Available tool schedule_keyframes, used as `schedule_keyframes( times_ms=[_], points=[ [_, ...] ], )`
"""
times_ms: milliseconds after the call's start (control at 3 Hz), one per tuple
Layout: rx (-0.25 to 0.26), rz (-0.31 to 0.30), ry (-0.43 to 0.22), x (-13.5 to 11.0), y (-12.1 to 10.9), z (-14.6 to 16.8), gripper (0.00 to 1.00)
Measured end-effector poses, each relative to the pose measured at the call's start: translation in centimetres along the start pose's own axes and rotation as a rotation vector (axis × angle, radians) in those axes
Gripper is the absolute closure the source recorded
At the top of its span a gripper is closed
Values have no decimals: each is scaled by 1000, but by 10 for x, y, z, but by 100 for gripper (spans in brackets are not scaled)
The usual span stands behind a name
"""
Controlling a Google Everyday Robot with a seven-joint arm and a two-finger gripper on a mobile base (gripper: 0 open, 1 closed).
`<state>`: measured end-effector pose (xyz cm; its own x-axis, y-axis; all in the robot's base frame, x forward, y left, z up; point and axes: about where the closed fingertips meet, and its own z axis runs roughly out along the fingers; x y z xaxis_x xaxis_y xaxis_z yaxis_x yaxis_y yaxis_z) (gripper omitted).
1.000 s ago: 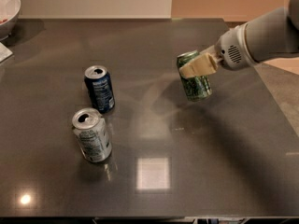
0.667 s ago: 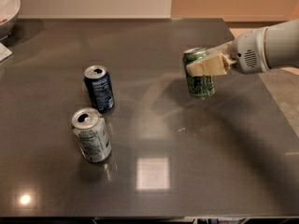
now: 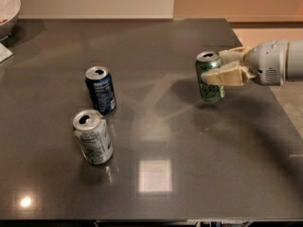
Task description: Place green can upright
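Observation:
The green can is upright at the right middle of the dark table, its silver top facing up and its base at the table surface. My gripper reaches in from the right edge and is shut on the can's upper half. One pale finger lies across the can's front and the other finger sits behind it. I cannot tell whether the can's base rests on the table or hangs just above it.
A dark blue can stands upright left of centre. A silver-white can stands in front of it. A white bowl sits at the far left corner. The table's right edge runs just past the gripper.
The green can has gone from tilted to upright and shifted a little to the right with the gripper. The other two cans have not moved.

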<state>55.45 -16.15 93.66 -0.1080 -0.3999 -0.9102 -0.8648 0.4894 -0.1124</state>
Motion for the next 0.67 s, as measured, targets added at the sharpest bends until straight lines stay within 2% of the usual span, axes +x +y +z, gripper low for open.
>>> schedule_keyframes(
  times_ms=[333,667],
  points=[
    [-2,-78,-40,11,-3,-1,100],
    [-17,-91,-98,20,-12,1,100]
  ],
)
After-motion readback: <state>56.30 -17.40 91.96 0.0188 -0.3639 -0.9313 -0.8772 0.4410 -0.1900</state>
